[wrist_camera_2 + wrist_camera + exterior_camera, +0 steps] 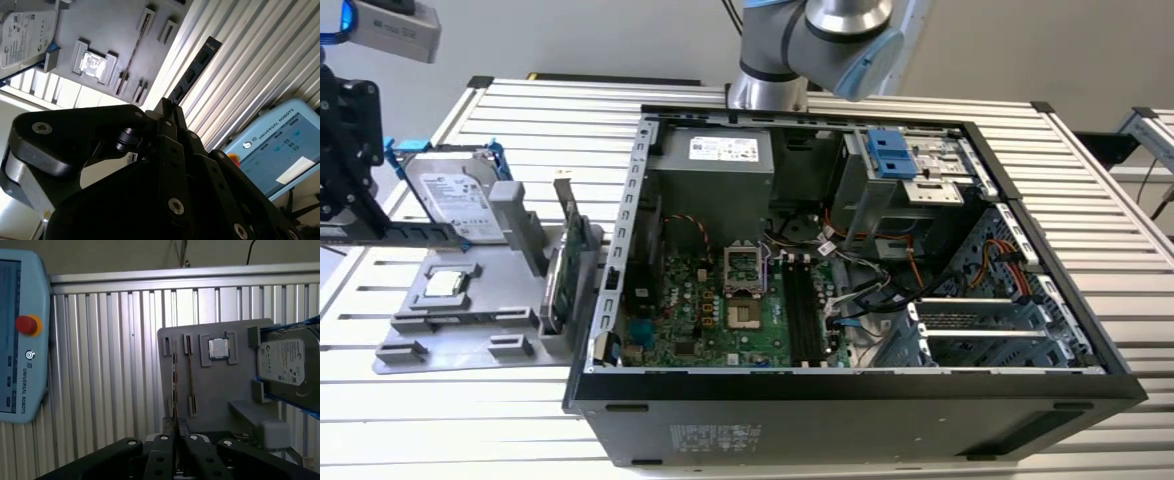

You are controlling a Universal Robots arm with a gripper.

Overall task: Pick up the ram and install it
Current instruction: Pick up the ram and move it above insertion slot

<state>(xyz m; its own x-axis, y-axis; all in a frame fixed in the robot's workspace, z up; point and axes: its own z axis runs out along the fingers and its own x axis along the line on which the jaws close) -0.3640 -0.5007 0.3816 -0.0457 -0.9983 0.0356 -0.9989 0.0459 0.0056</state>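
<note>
My gripper [176,436]: clamped tight on the middle of the ram.
Ram [192,72]: juts out past my fingertips, in the air near the grey holder [215,385].
Computer case [854,385]: open, well apart from me.

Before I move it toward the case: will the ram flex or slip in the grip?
The ram looks thin and flat, so it is probably light and fairly stiff. The gripper pinches it with much of its length overhanging, so a bump could pivot it. As a bare board, it is likely fragile under side load.
</note>
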